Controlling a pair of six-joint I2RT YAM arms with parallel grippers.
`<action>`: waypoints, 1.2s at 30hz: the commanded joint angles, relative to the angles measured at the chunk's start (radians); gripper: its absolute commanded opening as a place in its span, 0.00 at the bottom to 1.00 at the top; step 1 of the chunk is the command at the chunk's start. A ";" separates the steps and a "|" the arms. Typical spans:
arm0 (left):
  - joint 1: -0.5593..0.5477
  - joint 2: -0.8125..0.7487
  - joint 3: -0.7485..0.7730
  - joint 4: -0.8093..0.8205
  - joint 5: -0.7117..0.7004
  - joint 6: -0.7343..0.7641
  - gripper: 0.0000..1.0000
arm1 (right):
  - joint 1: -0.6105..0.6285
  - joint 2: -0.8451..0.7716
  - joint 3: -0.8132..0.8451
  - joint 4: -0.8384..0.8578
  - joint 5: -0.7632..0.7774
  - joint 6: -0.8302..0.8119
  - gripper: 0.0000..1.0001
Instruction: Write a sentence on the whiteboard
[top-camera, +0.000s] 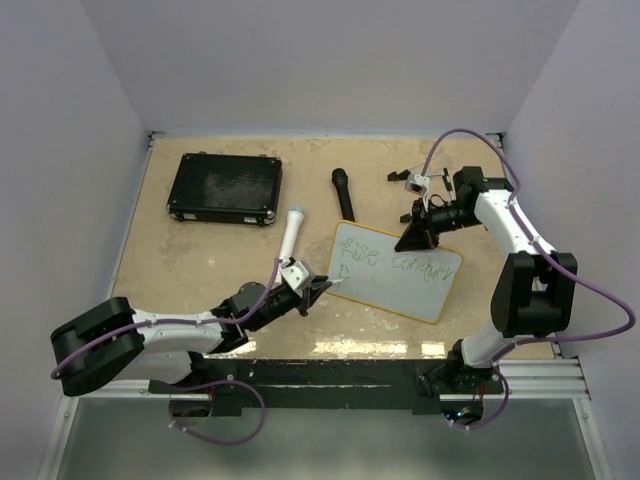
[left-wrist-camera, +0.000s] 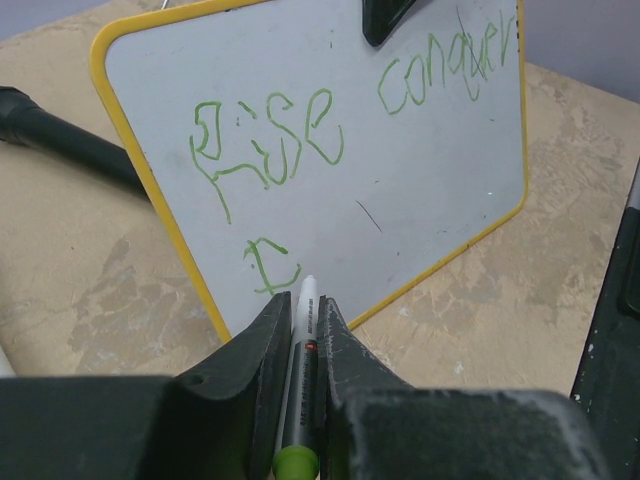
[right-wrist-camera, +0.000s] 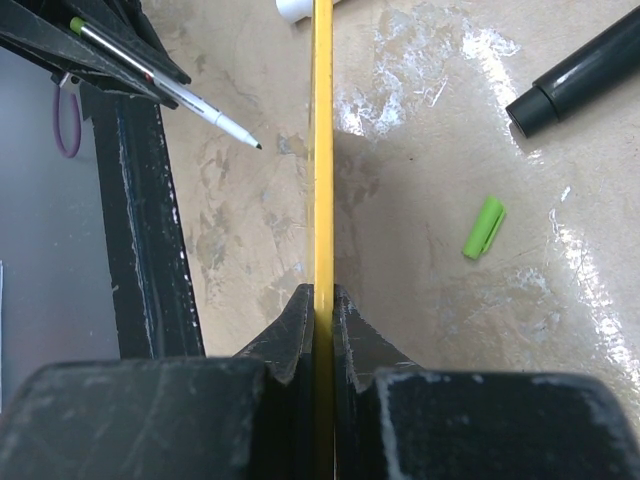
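Sentence (left-wrist-camera: 300, 140) half written: my left pincer (left-wrist-camera: 305, 312) grips the pen (left-wrist-camera: 301, 350), my right pincer (right-wrist-camera: 323, 300) clamps the board (left-wrist-camera: 420, 200) by its rim. Next, I judge, continue line two.

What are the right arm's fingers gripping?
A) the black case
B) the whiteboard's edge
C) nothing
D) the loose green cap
B: the right arm's fingers pinch the whiteboard by its yellow rim, while the pen sits in the left arm's fingers.
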 joint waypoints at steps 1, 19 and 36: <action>-0.006 0.044 0.069 0.024 -0.014 0.040 0.00 | 0.002 -0.033 -0.014 0.057 -0.032 -0.027 0.00; -0.006 0.153 0.054 0.167 -0.028 0.149 0.00 | 0.002 -0.023 -0.021 0.075 -0.036 -0.010 0.00; -0.006 0.118 0.041 0.182 0.048 0.164 0.00 | 0.003 -0.015 -0.021 0.080 -0.033 -0.006 0.00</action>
